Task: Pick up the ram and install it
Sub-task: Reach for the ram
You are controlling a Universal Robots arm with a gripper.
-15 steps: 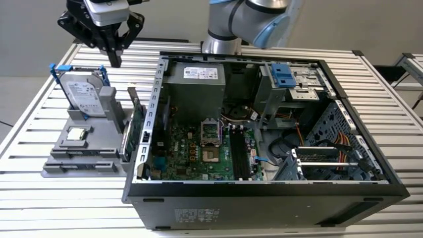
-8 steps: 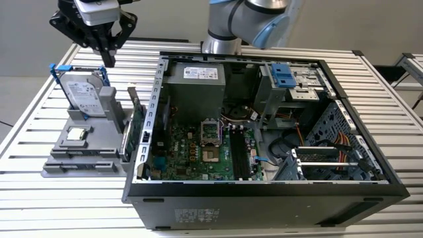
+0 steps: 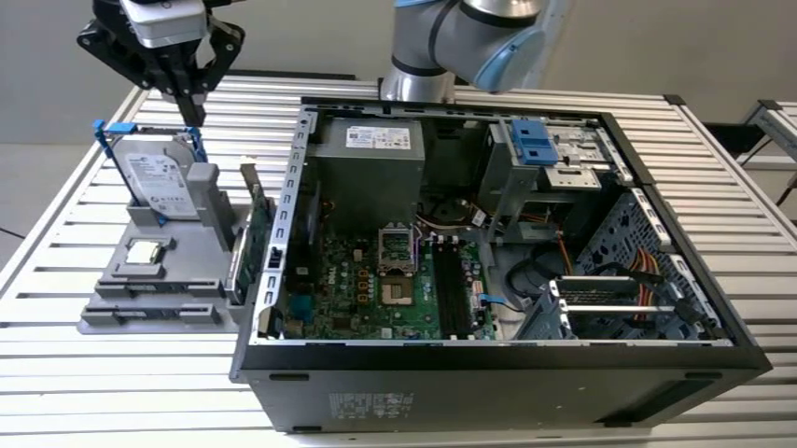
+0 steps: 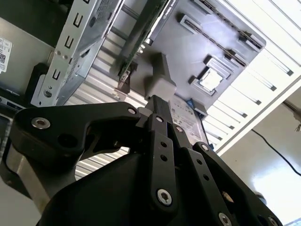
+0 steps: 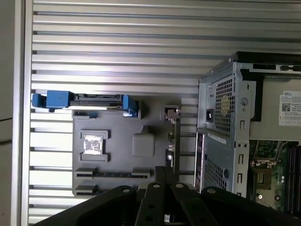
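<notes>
My gripper (image 3: 194,116) hangs shut, with nothing visible between its fingers, above the far end of the grey parts fixture (image 3: 149,313) at the exterior view's left. Its black fingertips (image 5: 160,172) hang well above the fixture's edge near the hard drive. In the second wrist view the gripper (image 4: 157,101) points at the fixture's grey block. The ram is hidden from me. The open computer case (image 3: 498,373) lies to the exterior view's right, its motherboard (image 3: 373,289) exposed with dark memory slots (image 3: 454,291).
A silver hard drive in a blue bracket (image 3: 156,179) stands upright in the fixture just below the gripper. A green expansion card (image 3: 256,245) stands on edge between fixture and case wall. A small processor chip (image 3: 146,250) sits on the fixture. The slatted metal table (image 3: 112,392) surrounds everything.
</notes>
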